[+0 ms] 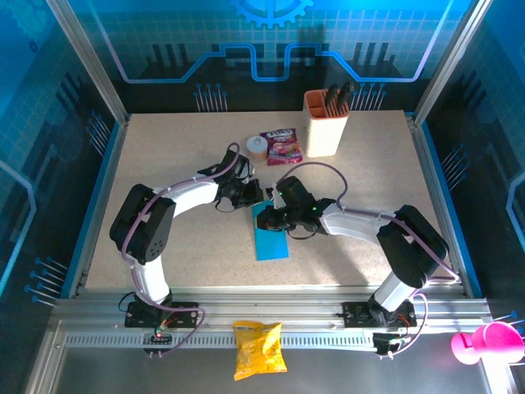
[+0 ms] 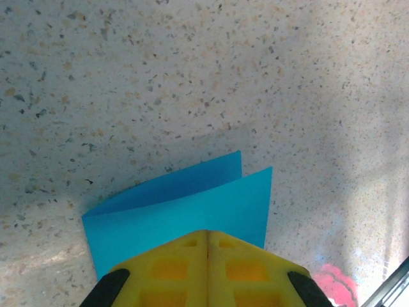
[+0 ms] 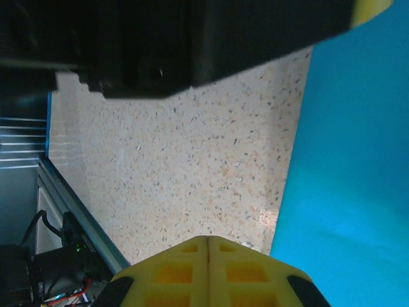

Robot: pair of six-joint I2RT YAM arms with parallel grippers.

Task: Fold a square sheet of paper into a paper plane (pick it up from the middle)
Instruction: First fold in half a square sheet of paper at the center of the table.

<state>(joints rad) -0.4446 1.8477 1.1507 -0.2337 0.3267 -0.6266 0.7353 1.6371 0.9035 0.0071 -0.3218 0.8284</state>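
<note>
Creasing needs even pressure: our left gripper [image 2: 208, 235], clamped shut, rests over the folded cyan-blue paper sheet [image 2: 185, 204]; our right gripper [image 3: 209, 242], also shut, sits beside it.

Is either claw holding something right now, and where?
Nothing looks gripped. The left gripper, shut, sits over the far edge of the folded square sheet of paper; the right gripper, shut, is beside it.

The paper [image 1: 271, 244] is plain bright cyan-blue, and the table [image 1: 361, 189] is beige with small dark speckles. At the far side the packet [image 1: 281, 146] is red-purple and the holder [image 1: 326, 135] is orange and cream; the near bag [image 1: 258, 349] is yellow.
</note>
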